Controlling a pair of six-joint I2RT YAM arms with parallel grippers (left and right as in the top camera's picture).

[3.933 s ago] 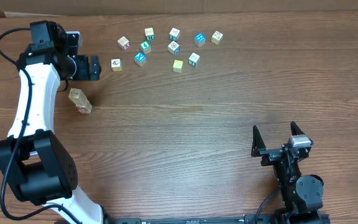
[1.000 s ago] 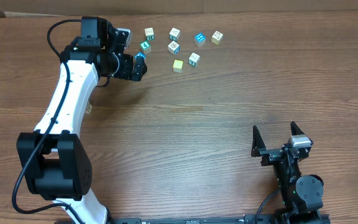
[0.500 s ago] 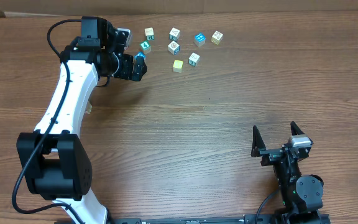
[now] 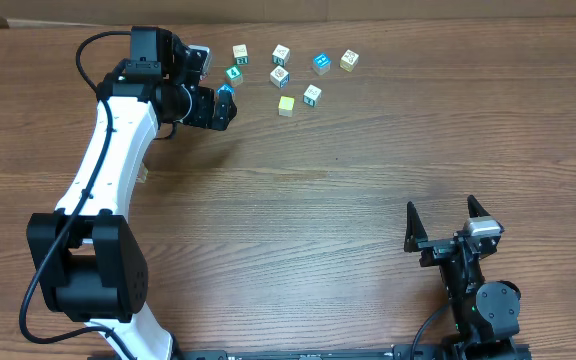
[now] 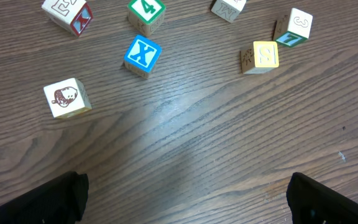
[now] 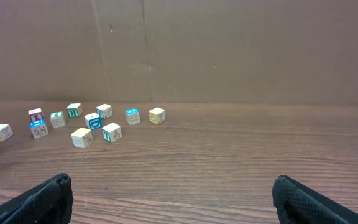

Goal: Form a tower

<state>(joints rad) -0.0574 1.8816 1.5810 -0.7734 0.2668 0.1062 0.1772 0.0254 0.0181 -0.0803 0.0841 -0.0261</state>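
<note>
- Since the oldest overhead picture the left arm has swung from the table's 10 o'clock corner toward 11 o'clock. It now covers two cubes that lay bare then. Over the last second nothing has shifted.
- Left claw hangs over the left end of the loose cubes, its jaws spread wide with nothing between them. In its wrist view the fingertips sit in the bottom corners with bare wood between.
- Below that claw the wrist view shows, among others, these four cubes:
  - a blue X cube at 11 o'clock
  - a white cube with a red picture at 9 o'clock
  - a yellow cube at 1 o'clock
  - a green 4 cube at 12 o'clock
  - All four stand apart from one another.
- Tower is at 9 o'clock of the table, almost wholly hidden under the left arm's white link. Only a tan sliver shows at the link's right edge. Whether it is upright or toppled, I cannot tell.
- Other loose cubes spread along 12 o'clock, right of the left claw.
- Right claw rests at 5 o'clock, well apart from every cube, jaws spread and empty. Its wrist view shows the cubes far off in a row before a brown wall.
</note>
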